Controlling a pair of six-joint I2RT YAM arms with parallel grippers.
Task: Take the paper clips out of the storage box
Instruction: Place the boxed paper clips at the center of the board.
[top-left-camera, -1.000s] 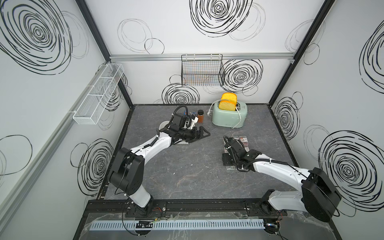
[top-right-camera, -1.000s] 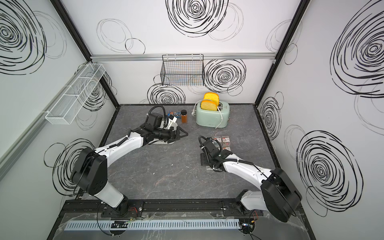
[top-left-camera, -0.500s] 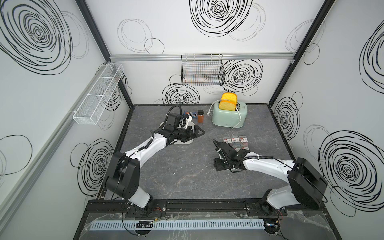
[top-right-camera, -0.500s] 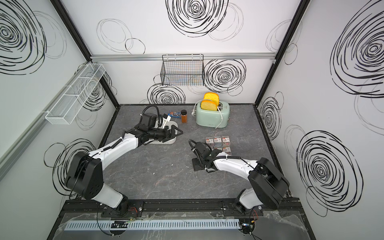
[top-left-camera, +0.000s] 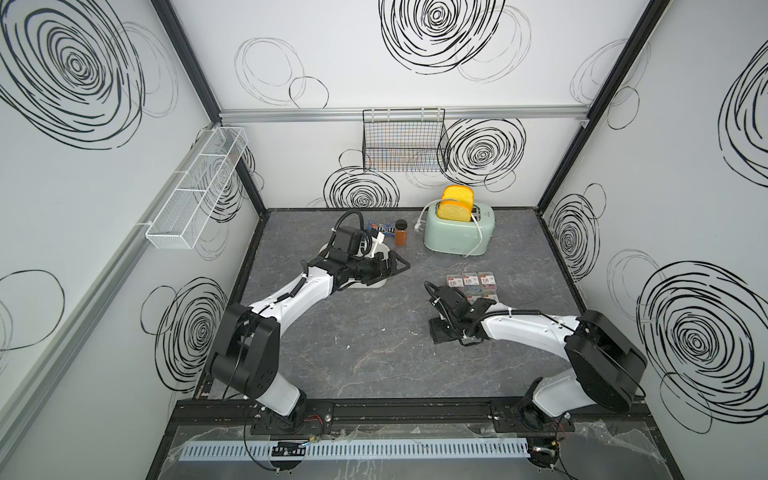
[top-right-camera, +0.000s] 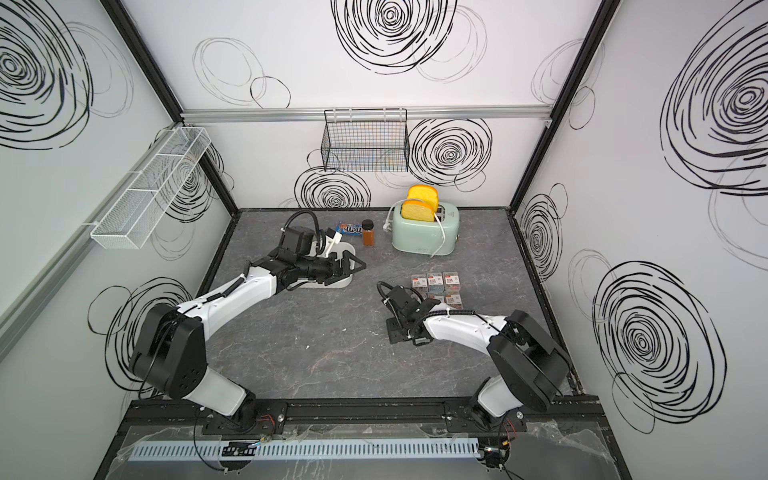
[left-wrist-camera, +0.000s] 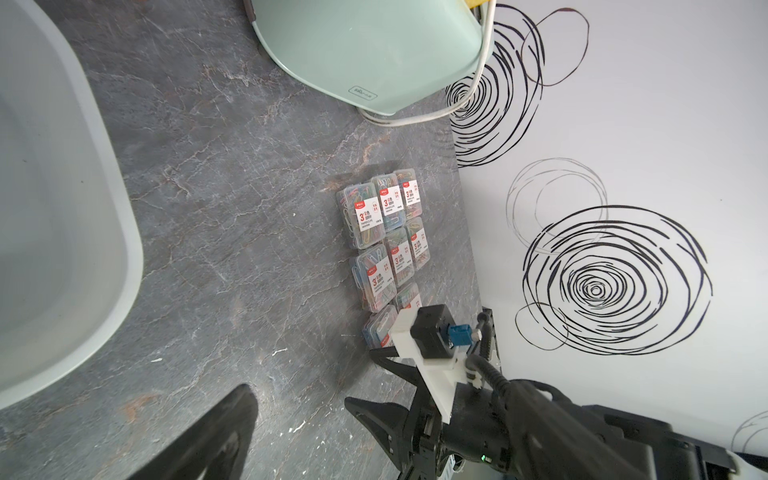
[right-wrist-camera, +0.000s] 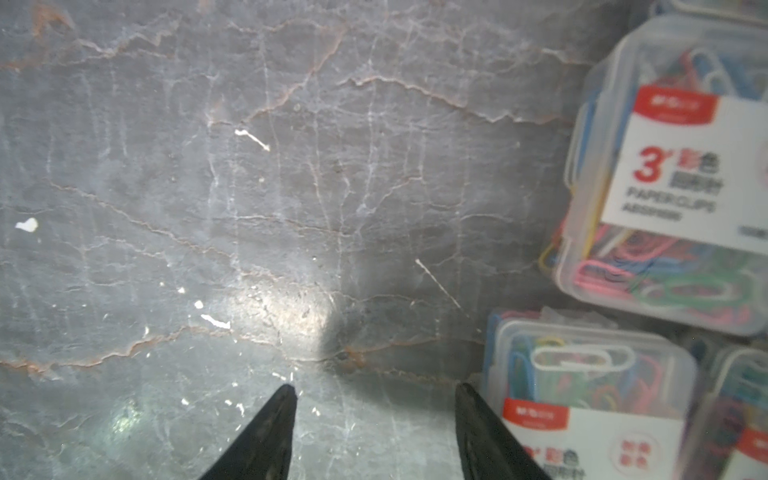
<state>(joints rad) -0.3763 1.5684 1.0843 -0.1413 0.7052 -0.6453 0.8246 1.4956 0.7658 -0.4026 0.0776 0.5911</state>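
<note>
Several paper clips cases (top-left-camera: 471, 281) (top-right-camera: 436, 281) (left-wrist-camera: 382, 232) lie in a tight grid on the grey table, right of centre. The white storage box (top-left-camera: 376, 284) (top-right-camera: 343, 283) stands at the back left, and its rim (left-wrist-camera: 124, 249) shows nothing inside the visible part. My left gripper (top-left-camera: 395, 270) (top-right-camera: 353, 268) hovers open over the box; both of its fingers (left-wrist-camera: 216, 432) show in the left wrist view. My right gripper (top-left-camera: 442, 332) (top-right-camera: 399, 332) (right-wrist-camera: 374, 388) is low over bare table at the front left of the grid. It is open and empty, with one finger beside a case (right-wrist-camera: 582, 386).
A mint toaster (top-left-camera: 457, 232) with bread and a white cord stands at the back. A brown bottle (top-left-camera: 401, 237) and a blue candy packet (top-left-camera: 92, 227) (top-right-camera: 351, 227) sit behind the box. A black wire basket (top-left-camera: 403, 143) and a white mesh rack (top-left-camera: 195, 195) hang on the walls.
My right gripper has drawn back from the grid of cases, leftward and toward the front, with nothing in it. My left gripper has shifted slightly over the box.
</note>
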